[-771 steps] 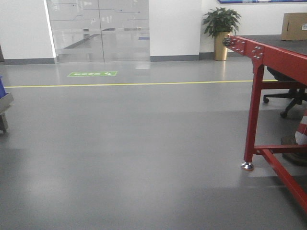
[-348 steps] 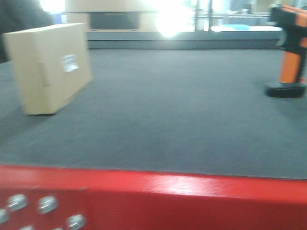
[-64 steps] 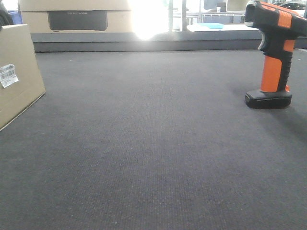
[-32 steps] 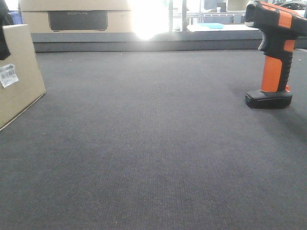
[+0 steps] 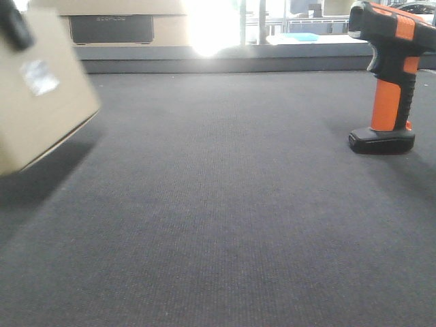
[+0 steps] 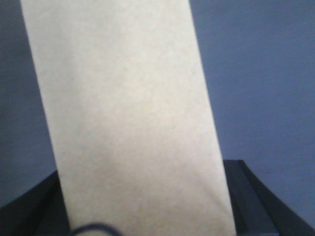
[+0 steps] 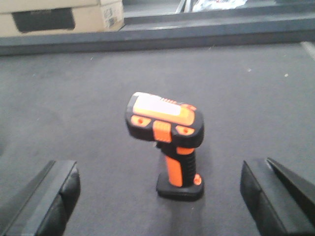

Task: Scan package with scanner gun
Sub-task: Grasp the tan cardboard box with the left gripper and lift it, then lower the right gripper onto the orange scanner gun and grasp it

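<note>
The package [image 5: 41, 95] is a tan cardboard box with a small white label, tilted and blurred at the far left of the front view. A black finger [image 5: 15, 27] of my left gripper shows at its top. In the left wrist view the box [image 6: 128, 118] fills the space between the dark fingers [image 6: 248, 196] of my left gripper [image 6: 142, 206], which is shut on it. The orange and black scanner gun [image 5: 388, 75] stands upright on its base at the right. In the right wrist view the scanner [image 7: 167, 137] stands just ahead of my right gripper [image 7: 160, 191], which is wide open and empty.
The work surface is a dark grey carpeted table top [image 5: 225, 218]. A long cardboard box [image 5: 112, 24] with a dark panel lies along the far edge, also in the right wrist view [image 7: 59, 17]. Bright glare comes from behind it.
The package has tilted and shifted to the right, with a shadow now under it, held by my left gripper. The scanner has not moved.
</note>
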Controlling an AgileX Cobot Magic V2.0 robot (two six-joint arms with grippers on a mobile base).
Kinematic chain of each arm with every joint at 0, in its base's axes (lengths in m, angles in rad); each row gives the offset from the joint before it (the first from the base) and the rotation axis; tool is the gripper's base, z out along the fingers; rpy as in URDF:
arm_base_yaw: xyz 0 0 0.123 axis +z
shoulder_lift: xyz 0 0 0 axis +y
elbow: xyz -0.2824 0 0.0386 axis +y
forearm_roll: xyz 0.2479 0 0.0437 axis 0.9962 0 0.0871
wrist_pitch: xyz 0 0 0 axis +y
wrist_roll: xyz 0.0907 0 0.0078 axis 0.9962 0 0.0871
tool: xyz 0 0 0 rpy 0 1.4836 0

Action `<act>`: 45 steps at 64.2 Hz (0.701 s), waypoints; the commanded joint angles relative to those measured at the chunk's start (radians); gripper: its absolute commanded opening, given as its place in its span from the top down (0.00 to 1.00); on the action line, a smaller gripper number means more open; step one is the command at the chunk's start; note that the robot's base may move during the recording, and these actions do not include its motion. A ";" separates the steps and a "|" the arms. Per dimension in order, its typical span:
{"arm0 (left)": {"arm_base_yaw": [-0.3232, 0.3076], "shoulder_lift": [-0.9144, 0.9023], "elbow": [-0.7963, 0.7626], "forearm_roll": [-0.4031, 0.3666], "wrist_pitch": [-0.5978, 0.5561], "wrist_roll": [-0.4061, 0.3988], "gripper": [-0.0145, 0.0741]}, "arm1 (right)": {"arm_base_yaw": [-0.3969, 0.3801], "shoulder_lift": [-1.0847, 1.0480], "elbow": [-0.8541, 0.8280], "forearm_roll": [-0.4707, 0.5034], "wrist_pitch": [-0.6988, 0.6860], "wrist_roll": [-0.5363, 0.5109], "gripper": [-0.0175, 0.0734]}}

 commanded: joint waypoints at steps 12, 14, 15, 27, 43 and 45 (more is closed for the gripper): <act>0.028 -0.144 0.062 -0.328 0.000 0.029 0.96 | 0.056 0.002 0.078 -0.004 -0.014 -0.001 0.18; 0.033 -0.150 0.071 -0.345 0.000 0.029 0.96 | 0.060 0.002 0.097 -0.004 -0.024 -0.001 0.18; 0.035 -0.155 0.080 -0.360 0.000 0.029 0.96 | 0.064 0.002 0.106 -0.004 -0.031 -0.001 0.18; 0.035 -0.176 0.161 -0.455 0.000 0.054 0.96 | 0.091 0.002 0.261 -0.004 -0.271 -0.001 0.18; 0.034 -0.176 0.220 -0.478 -0.025 0.054 0.96 | 0.119 0.127 0.413 -0.004 -0.651 -0.001 0.18; 0.034 -0.176 0.223 -0.478 -0.026 0.054 0.96 | 0.123 0.162 0.413 -0.004 -0.668 -0.001 0.18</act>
